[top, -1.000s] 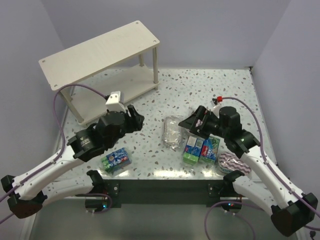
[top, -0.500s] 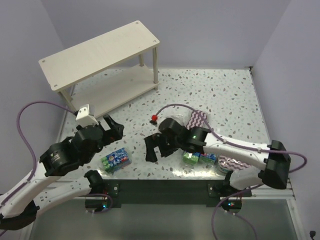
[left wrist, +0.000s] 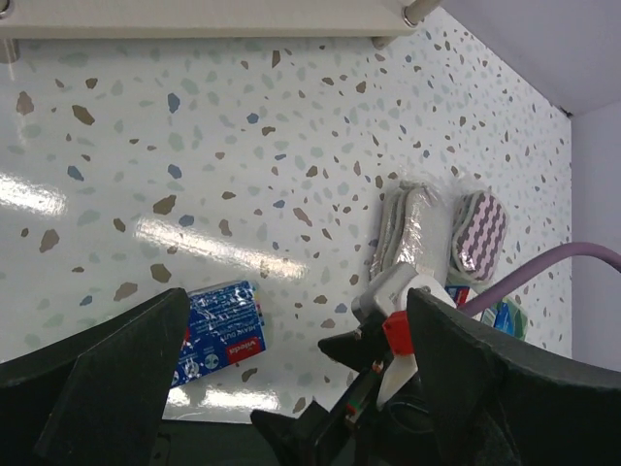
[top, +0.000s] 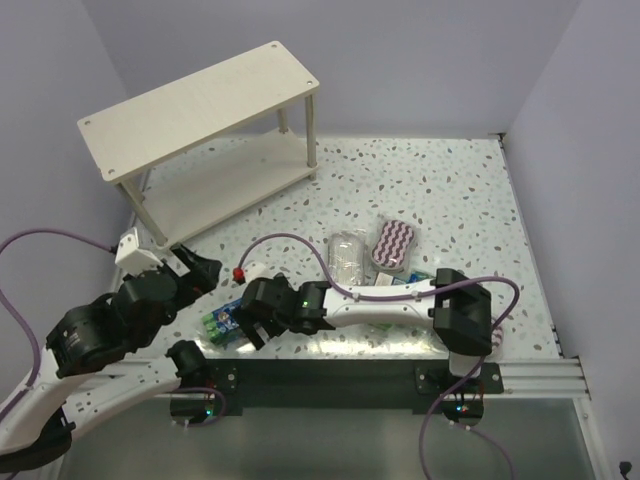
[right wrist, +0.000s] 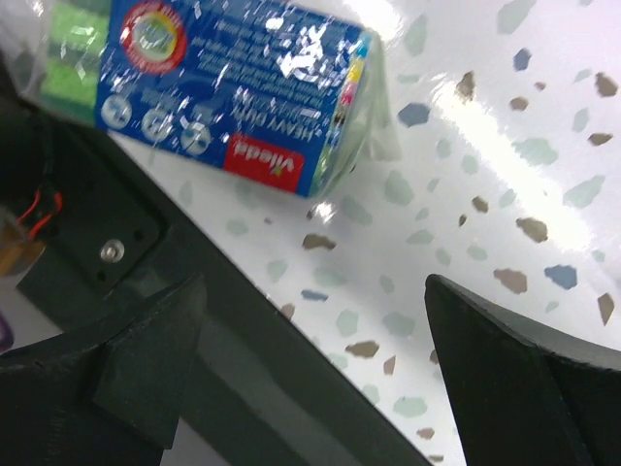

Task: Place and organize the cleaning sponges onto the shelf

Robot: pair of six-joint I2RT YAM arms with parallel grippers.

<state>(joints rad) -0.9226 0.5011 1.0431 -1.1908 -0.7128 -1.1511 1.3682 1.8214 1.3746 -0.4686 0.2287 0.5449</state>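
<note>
The cream shelf [top: 200, 110] stands at the far left, both boards bare. One green-and-blue sponge pack [top: 222, 322] [left wrist: 218, 330] [right wrist: 233, 97] lies by the near edge. My right gripper [top: 250, 328] [right wrist: 310, 379] is open just right of it, above the table's edge, holding nothing. My left gripper [top: 197, 272] [left wrist: 291, 388] is open and empty, pulled back above that pack's left side. The silvery pack [top: 345, 258] [left wrist: 408, 233] and a purple-striped pad [top: 393, 243] [left wrist: 480, 233] lie mid-table. Another green-and-blue pack [top: 408, 281] peeks from behind the right arm.
The right arm [top: 380, 305] stretches leftward along the near edge, its purple cable [top: 290, 245] looping over the table. The dark front rail [right wrist: 146, 252] runs right under the right gripper. Walls close in at left, back and right.
The right arm has swung from the right side across the near edge to the left pack. The left arm has drawn back toward the near left corner.
</note>
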